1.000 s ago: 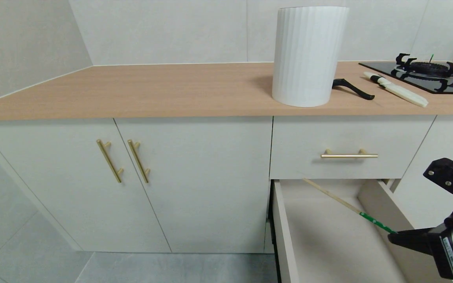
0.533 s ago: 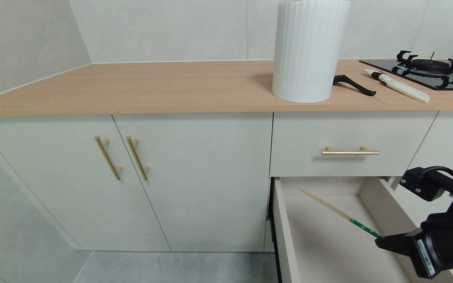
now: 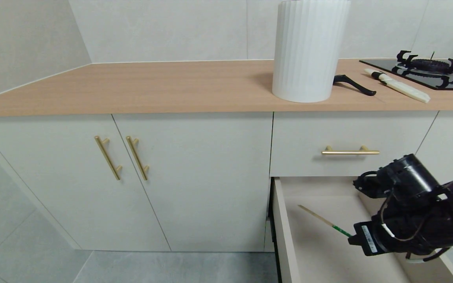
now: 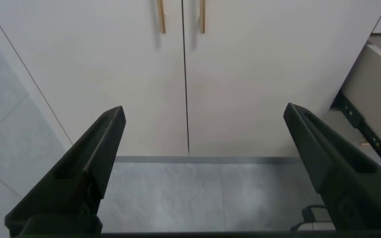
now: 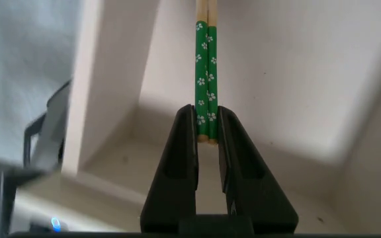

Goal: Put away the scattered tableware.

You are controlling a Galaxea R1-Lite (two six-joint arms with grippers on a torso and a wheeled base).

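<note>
Over the open drawer (image 3: 284, 232), right gripper (image 3: 351, 236) pinches the chopsticks (image 3: 323, 221) by their green ends, tips short of its left wall; left gripper (image 4: 204, 122) spread wide facing cupboard doors (image 4: 263, 73)

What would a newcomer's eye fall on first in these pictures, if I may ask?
The right gripper, shut on a pair of green-patterned chopsticks, holds them slanted over the open drawer. Above, a tall white ribbed container stands on the wooden counter, with a knife beside the stove.
</note>
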